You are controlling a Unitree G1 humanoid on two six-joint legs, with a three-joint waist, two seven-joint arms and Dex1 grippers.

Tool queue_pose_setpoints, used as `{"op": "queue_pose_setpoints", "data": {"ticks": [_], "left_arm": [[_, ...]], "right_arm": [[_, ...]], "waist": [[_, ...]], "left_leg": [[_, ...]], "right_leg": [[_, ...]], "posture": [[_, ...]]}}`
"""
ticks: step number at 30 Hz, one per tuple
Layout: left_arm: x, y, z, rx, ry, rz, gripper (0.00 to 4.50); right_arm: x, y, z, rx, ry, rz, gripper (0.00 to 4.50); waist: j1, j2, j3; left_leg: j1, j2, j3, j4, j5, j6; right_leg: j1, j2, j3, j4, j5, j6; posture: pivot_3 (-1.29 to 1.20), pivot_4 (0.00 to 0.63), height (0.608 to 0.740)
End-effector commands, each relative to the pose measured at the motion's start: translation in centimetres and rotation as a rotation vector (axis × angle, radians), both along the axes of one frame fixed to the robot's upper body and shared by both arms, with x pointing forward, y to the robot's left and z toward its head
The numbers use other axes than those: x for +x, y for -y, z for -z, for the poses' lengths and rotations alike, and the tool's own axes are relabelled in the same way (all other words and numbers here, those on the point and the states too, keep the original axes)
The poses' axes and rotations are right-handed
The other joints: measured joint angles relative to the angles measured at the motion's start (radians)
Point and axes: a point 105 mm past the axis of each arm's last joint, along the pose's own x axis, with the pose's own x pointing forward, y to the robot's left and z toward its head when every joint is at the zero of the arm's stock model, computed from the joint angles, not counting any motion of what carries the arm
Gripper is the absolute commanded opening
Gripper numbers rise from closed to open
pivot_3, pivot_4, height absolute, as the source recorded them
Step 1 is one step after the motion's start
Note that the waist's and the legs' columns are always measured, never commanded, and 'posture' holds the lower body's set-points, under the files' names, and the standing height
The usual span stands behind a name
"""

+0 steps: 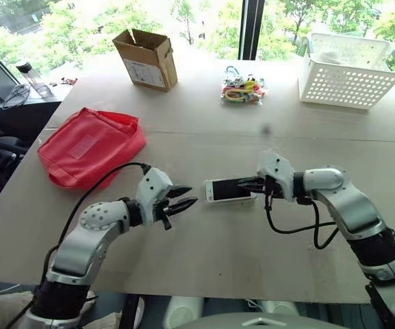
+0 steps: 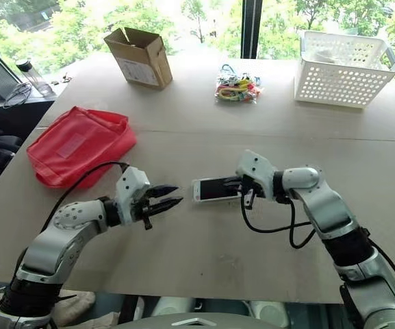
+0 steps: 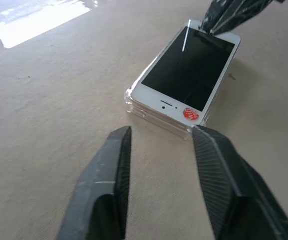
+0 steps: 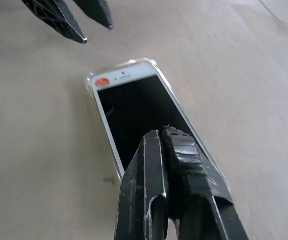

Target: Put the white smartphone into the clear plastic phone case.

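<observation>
Daylight from the far windows falls across our wide beige table (image 1: 204, 274), with a red pouch (image 1: 91, 145) at the left, a cardboard box (image 1: 146, 59) and a white basket (image 1: 350, 70) along the far edge.

Mid-table lies the white smartphone (image 3: 187, 70), screen up, sitting on the clear plastic phone case (image 3: 153, 116). From the left wrist view the case's rim juts out below the phone's near-left end, so we judge the phone is laid over the shell but not yet snapped fully down.

Our right gripper (image 1: 260, 184) has its fingers pressed together, tips resting on the right end of the screen. Our left gripper (image 1: 187, 199) hovers just left of the phone, fingers (image 3: 109, 175) a little apart, holding nothing.

We are at the seating step. Next we likely need the left tips brought onto the phone's left end to press that end into the rim, while the right steadies its end.
</observation>
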Motion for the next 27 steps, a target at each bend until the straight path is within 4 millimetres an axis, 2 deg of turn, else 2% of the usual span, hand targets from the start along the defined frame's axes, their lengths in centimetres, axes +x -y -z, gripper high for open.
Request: {"op": "queue_pose_setpoints", "data": {"ticks": [1, 4, 7, 12, 16, 19, 27], "left_arm": [[0.2, 0.3, 0.2, 0.028, -0.011, 0.014, 0.17], [0.5, 0.8, 0.5, 0.047, -0.029, 0.028, 0.06], [0.9, 1.2, 0.7, 0.056, -0.037, 0.034, 0.06], [1.5, 1.7, 0.7, 0.053, -0.037, 0.043, 0.06], [1.6, 1.7, 0.9, 0.053, -0.039, 0.047, 0.06], [1.6, 1.4, 1.4, 0.055, -0.043, 0.043, 0.06], [2.2, 1.2, 2.4, 0.056, -0.026, 0.047, 0.06]], "right_arm": [[0.4, 1.6, -1.4, 0.003, 0.073, 0.105, 0.00], [1.0, 2.9, -0.8, -0.067, 0.099, 0.167, 0.00], [1.3, 3.0, -0.1, -0.122, 0.108, 0.173, 0.00], [0.9, 0.7, 1.4, -0.158, 0.081, 0.076, 0.00], [1.1, -1.7, 1.7, -0.125, 0.082, 0.023, 0.00], [1.0, -3.0, 1.3, -0.077, 0.081, -0.003, 0.00], [0.2, -2.6, 1.5, -0.096, 0.080, -0.026, 0.00]], "waist": [[-0.003, 0.000, 0.000], [0.000, 0.000, 0.000], [0.001, 0.000, 0.000], [-0.002, 0.000, 0.000], [-0.003, 0.000, 0.000], [-0.003, 0.000, 0.000], [-0.001, 0.000, 0.000]], "left_leg": [[0.000, 0.000, 0.000, 0.000, 0.000, 0.000], [0.000, 0.000, 0.001, 0.000, 0.000, 0.000], [0.000, 0.000, 0.001, 0.001, 0.000, 0.000], [0.001, 0.000, 0.001, 0.002, 0.000, 0.000], [0.001, 0.000, 0.001, 0.001, 0.000, 0.000], [0.001, 0.000, 0.002, 0.001, 0.000, 0.000], [0.003, 0.001, 0.002, 0.002, 0.000, 0.000]], "right_leg": [[0.000, 0.000, 0.000, 0.000, 0.000, 0.000], [0.000, 0.000, 0.001, 0.001, 0.000, 0.000], [0.000, 0.001, 0.001, 0.001, 0.000, 0.000], [0.000, 0.001, 0.001, 0.002, 0.000, 0.000], [0.000, 0.002, 0.001, 0.002, 0.000, 0.000], [0.000, 0.002, 0.002, 0.002, 0.000, 0.000], [0.000, 0.002, 0.002, 0.006, 0.000, 0.000]], "posture": [[0.00, 0.150, 0.740], [0.00, 0.150, 0.740], [0.00, 0.150, 0.740], [0.00, 0.150, 0.740], [0.00, 0.150, 0.740], [0.00, 0.150, 0.740], [0.00, 0.150, 0.740]]}}
